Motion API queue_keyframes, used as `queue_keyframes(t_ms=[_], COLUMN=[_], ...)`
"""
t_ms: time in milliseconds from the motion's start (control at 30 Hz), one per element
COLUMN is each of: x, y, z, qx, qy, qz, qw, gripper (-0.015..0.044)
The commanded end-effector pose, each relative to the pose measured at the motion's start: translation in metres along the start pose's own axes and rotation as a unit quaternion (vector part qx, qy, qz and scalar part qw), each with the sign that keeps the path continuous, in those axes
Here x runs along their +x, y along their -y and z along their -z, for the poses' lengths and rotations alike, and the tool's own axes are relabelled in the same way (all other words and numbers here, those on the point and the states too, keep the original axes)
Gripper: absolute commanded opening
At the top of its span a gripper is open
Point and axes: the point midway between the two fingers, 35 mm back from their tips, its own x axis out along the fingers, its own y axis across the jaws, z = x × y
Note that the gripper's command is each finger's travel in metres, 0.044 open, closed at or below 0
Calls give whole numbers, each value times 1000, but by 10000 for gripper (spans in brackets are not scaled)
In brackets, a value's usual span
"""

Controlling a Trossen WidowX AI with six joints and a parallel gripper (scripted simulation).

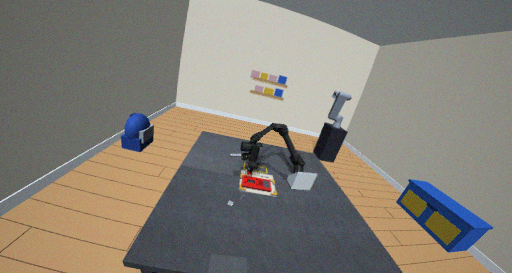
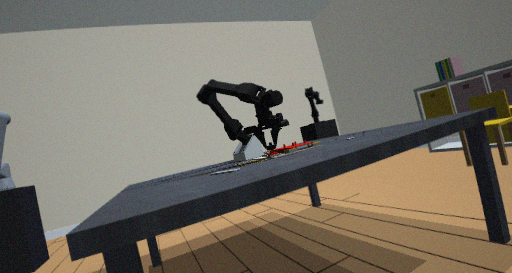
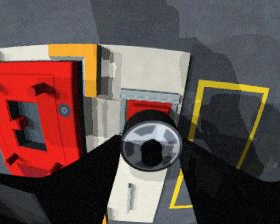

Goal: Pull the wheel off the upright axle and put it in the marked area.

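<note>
At the middle of the dark counter point(image 1: 200, 225), the end effector point(image 3: 151, 152) is clamped on the grey wheel point(image 3: 151, 140), one dark finger on each side of its rim. In the wrist view the wheel sits over the pale base plate point(image 3: 145, 70), with the red fixture point(image 3: 32, 115) to its left and the yellow-outlined marked area point(image 3: 225, 125) just to its right.

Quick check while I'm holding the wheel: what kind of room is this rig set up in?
Probably an indoor workroom or lab: a dark table on a wood plank floor, wall shelves with colored boxes, and a blue cabinet by the wall. The gripper grips the wheel.
</note>
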Motion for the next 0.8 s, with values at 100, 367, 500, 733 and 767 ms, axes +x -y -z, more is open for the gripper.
queue_keyframes(t_ms=[100,367,500,733,767], x=[-13,-16,-17,-19,-20], y=[-2,-2,-2,-2,-2], z=[0,0,0,0,0], qx=[-6,-7,-7,-7,-7], qy=[9,9,9,10,10], qz=[0,0,0,0,0], qw=[1000,1000,1000,1000,1000], gripper=[0,0,0,0,0])
